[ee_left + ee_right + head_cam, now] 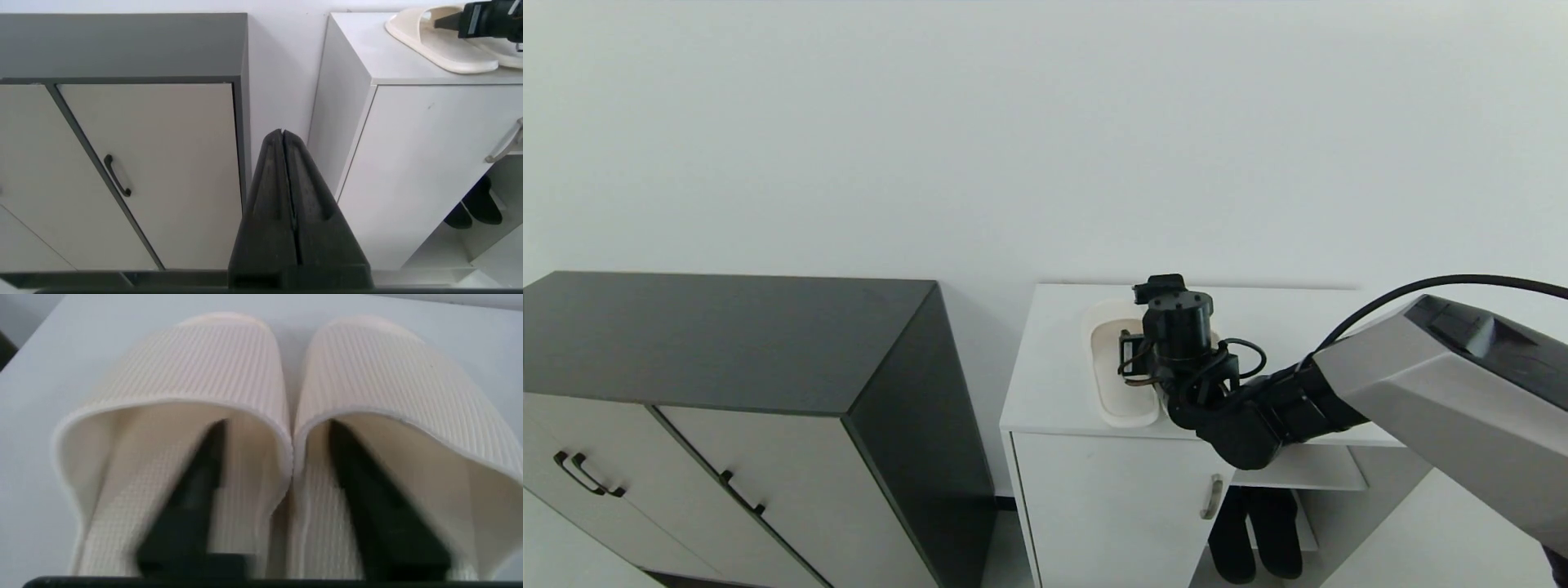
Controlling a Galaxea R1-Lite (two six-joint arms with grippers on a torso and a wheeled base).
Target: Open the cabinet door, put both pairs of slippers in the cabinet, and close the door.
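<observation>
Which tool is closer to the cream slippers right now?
Right. The right tool is in the cream slippers, one finger in each, atop the white cabinet; the left tool, shut, is well off, out in front of it.

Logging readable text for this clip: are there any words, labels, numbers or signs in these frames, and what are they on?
None. No print shows on the dark cabinet, the white cabinet, the cream slippers on top of it, or the black slippers inside it.
</observation>
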